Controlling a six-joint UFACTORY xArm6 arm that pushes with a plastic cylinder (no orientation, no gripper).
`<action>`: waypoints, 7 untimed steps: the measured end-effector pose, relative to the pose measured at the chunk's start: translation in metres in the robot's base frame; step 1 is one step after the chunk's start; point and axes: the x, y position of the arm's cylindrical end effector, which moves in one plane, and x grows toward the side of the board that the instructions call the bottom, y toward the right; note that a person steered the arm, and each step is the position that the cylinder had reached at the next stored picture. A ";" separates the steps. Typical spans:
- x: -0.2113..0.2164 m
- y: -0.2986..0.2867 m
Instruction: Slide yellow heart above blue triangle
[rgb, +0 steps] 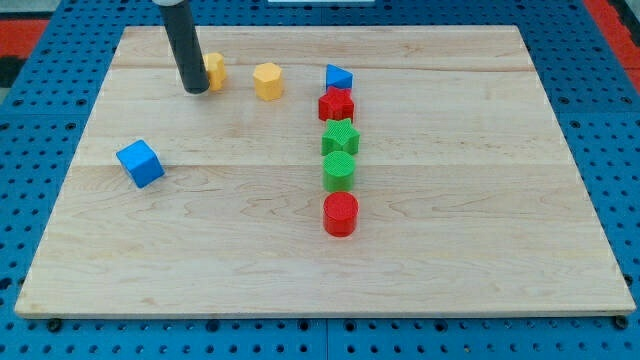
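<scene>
The yellow heart (214, 70) lies near the board's top left, partly hidden behind the dark rod. My tip (195, 89) rests on the board just left of the heart, touching or nearly touching it. The blue triangle (339, 77) sits further to the view's right, at the top of a column of blocks. A yellow hexagon (268, 80) lies between the heart and the triangle.
Below the blue triangle run a red star (337, 104), a green star (340, 137), a green cylinder (339, 170) and a red cylinder (341, 214). A blue cube (140, 163) sits at the view's left. The wooden board (480, 200) lies on a blue pegboard.
</scene>
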 end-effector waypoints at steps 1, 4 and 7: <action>-0.025 0.005; -0.074 0.018; -0.086 0.118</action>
